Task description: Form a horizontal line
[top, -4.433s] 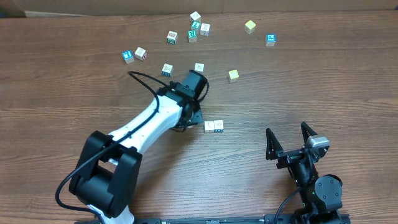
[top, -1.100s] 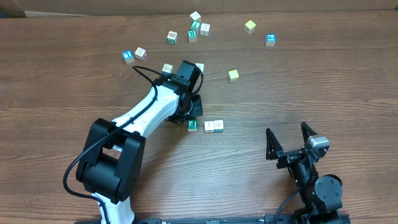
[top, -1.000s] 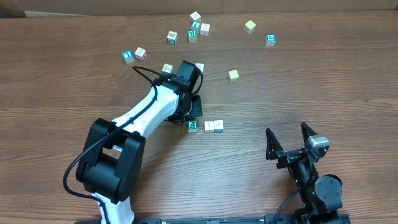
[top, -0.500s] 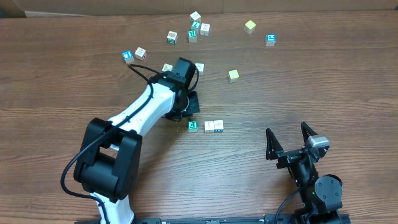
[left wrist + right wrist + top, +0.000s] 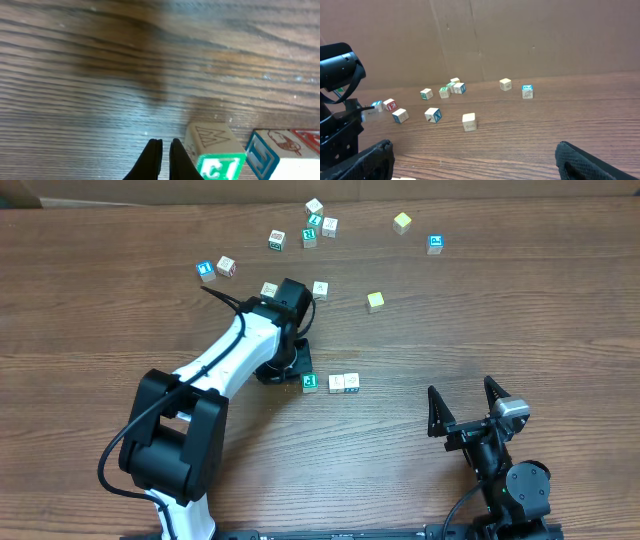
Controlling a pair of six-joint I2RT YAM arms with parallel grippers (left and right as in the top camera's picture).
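The horizontal line [image 5: 344, 382] is a pair of touching pale cubes at mid-table. A green-printed cube [image 5: 309, 382] lies just left of the pair, in line with it, with a small gap. In the left wrist view the green cube [image 5: 216, 152] sits beside the row's blue-edged cube [image 5: 261, 159]. My left gripper [image 5: 162, 152] is shut and empty, right beside the green cube's left side, low over the wood. From above, the left gripper [image 5: 288, 370] is mostly hidden under its wrist. My right gripper [image 5: 468, 408] rests open at the near right, holding nothing.
Loose cubes lie scattered across the far side: a blue one [image 5: 204, 270], a red one [image 5: 226, 266], one by the left wrist [image 5: 269, 289], a cluster [image 5: 315, 225], a yellowish one [image 5: 375, 301], and two far right [image 5: 402, 222] [image 5: 435, 244].
The green cube now lies on the table left of the pair; earlier it did not show there. The left arm has since drawn back to the left, jaws shut. The right arm is still.
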